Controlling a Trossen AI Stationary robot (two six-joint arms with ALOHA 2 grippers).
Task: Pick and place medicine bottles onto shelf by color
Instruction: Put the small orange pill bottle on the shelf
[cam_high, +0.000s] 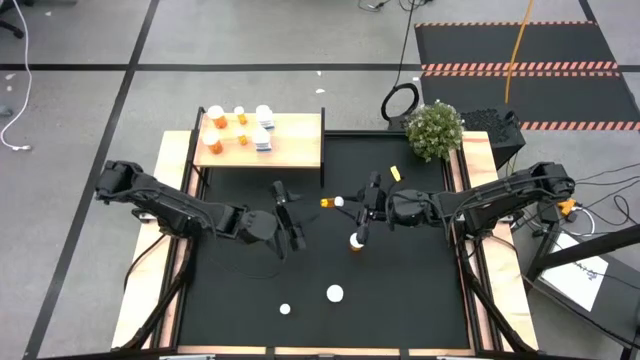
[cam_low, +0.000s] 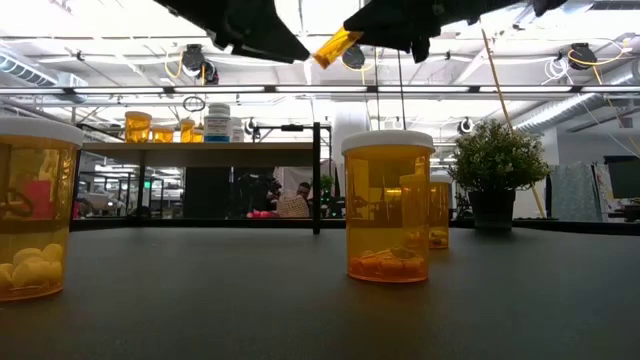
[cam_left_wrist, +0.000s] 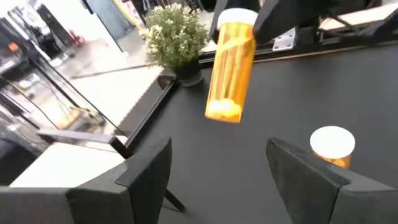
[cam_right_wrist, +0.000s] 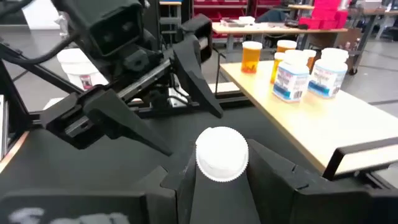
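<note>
Bottle (cam_high: 330, 202), orange with a white cap, hangs in mid-air between our two arms, and that gap is what the coming move depends on.

From above, our right gripper (cam_high: 345, 203) holds the bottle by its cap end above the black mat (cam_high: 420, 300), so the long axis lies nearly level and the orange base points toward our left arm. Our left gripper (cam_high: 288, 218) sits just beside that base with its fingers spread wide and nothing between them. The shelf (cam_high: 300, 150) stands at the mat's far left corner, already carrying several orange and white bottles. It is nearer our left arm, so we judge a hand-over likely.

From table height, the held bottle (cam_low: 335, 47) shows tilted, high above the mat, clear of the standing bottle (cam_low: 388, 206) in front.

Through our left wrist camera, the bottle (cam_left_wrist: 231, 67) floats ahead of and between the wide left fingers (cam_left_wrist: 146, 171), not yet inside them. Its base comes toward us and its cap is gripped at the far end. A plant (cam_left_wrist: 175, 36) stands behind it.

Through our right wrist camera, we see the white cap (cam_right_wrist: 222, 154) pinched between our right fingers (cam_right_wrist: 273, 168), with the open left gripper (cam_right_wrist: 180, 115) just beyond and the shelf (cam_right_wrist: 323, 124) off to one side.
</note>
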